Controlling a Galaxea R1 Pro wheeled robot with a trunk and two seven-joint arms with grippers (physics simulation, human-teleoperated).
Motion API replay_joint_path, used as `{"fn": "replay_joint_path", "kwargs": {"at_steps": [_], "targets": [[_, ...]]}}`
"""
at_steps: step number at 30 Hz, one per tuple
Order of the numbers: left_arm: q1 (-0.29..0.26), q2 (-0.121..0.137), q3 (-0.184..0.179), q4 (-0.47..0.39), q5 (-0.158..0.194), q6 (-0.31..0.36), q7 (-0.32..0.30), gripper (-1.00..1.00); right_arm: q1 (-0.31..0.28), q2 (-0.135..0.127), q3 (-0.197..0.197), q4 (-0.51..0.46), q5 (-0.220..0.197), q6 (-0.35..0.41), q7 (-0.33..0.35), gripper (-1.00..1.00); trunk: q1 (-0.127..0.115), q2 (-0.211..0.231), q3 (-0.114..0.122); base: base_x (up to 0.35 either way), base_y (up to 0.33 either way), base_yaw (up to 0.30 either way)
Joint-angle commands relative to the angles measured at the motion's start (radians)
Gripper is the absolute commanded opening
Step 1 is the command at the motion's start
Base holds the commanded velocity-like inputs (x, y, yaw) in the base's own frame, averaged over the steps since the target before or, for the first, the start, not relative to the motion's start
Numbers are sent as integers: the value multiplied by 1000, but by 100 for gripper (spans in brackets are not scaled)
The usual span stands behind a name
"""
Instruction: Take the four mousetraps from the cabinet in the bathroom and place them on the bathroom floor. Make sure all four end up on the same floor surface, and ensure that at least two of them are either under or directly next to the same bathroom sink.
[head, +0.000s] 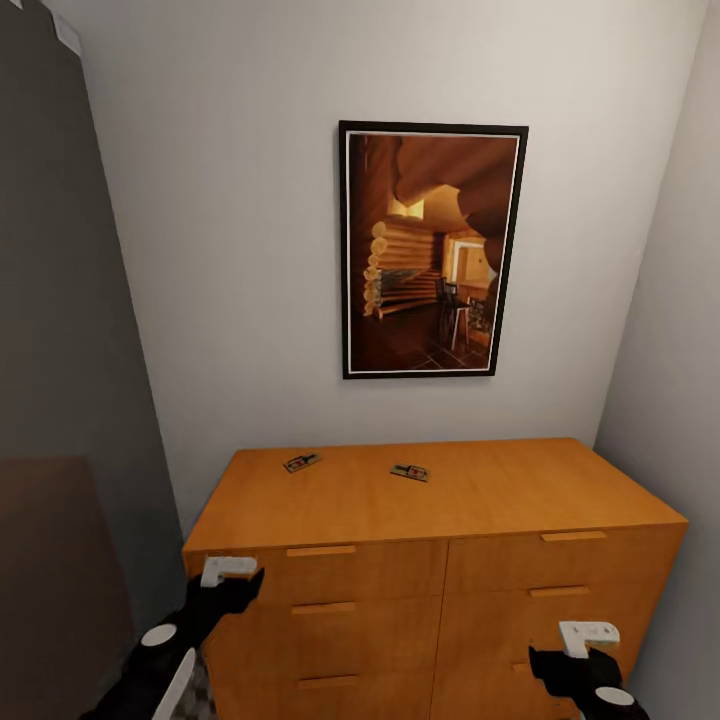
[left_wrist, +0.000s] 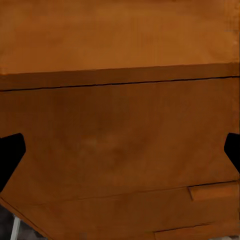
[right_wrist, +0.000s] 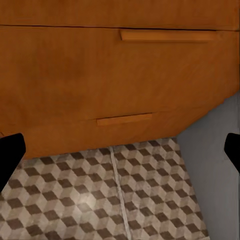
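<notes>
Two mousetraps on top of the cabinet (head: 480, 500), near its back edge: one mousetrap (head: 301, 462) toward the back left corner, other mousetrap (head: 409, 472) right of it, about mid-width, apart. Framed picture (head: 432, 250) on wall behind cabinet. Bathroom floor (right_wrist: 115, 200) before the cabinet front.

cabinet (head: 430, 560): wide orange-brown, drawers shut, in a corner | mousetraps: two lie flat on top near the back, one (head: 301, 462) to the left, one (head: 409, 472) near the middle, apart | picture (head: 432, 250): hangs on the wall above | left gripper (head: 228, 571), right gripper (head: 589, 634): low in front of the drawers, fingers maybe apart
</notes>
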Motion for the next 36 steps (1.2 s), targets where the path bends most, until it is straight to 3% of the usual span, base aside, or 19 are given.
{"fn": "replay_joint_path", "kwargs": {"at_steps": [1, 17, 29, 36], "targets": [[-1, 1, -1, -31, 6, 22, 0, 100, -1, 1, -1, -20, 10, 19, 6, 100, 0, -1, -1, 0, 0, 0], [-4, -1, 0, -321, -21, 177, 3, 100, -1, 6, 2, -129, 10, 84, 2, 100, 0, -1, -1, 0, 0, 0], [-19, -14, 1, -356, -61, 209, 3, 100, 0, 8, 3, -136, 11, 121, 1, 100, 0, -1, -1, 0, 0, 0], [-57, -23, 2, -342, -67, 322, 3, 100, -83, 14, 3, -143, 11, 209, 1, 100, 0, -1, -1, 0, 0, 0]]}}
